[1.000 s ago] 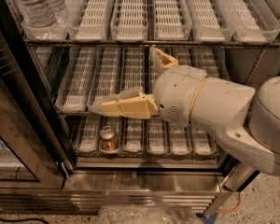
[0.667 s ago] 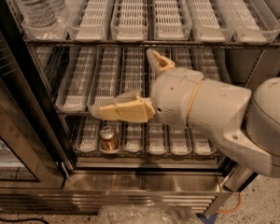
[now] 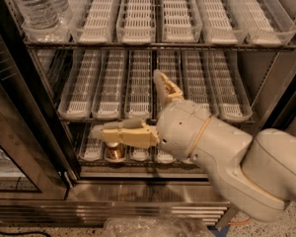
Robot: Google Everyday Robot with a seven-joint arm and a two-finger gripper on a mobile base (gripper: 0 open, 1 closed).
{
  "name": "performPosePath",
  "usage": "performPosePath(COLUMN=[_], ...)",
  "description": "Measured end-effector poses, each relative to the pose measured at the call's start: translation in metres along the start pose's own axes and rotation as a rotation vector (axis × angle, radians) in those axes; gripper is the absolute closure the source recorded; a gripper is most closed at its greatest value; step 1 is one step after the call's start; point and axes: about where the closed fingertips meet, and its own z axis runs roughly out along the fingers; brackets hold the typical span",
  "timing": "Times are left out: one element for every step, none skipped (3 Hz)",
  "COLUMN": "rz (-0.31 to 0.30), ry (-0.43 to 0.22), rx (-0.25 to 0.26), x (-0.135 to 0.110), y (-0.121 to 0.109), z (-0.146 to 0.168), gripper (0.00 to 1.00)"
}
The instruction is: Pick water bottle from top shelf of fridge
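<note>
Warm, rather dim light came from above and lay brightest on the top shelf along the upper edge. The gripper, spread open at centre frame, was softly lit on its pale fingers. The lower left sat in shadow, everything slightly soft.

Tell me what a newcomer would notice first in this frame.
The big white arm fills the lower right, its gripper open before the middle rack, one tan finger pointing left, one up. The water bottle stands far left on the top shelf, well above it. A copper-coloured can sits on the bottom rack.
</note>
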Motion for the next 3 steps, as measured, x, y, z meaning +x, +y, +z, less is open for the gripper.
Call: performPosePath(rz=[-0.003, -0.074, -0.170], ry=[-0.063, -0.085, -0.057], rx=[0.040, 0.033, -0.057], x=[-0.002, -0.027, -0.044], y=[0.017, 0.050, 0.092], z=[0.002, 0.016, 0.046], gripper=[0.00, 0.00, 0.00])
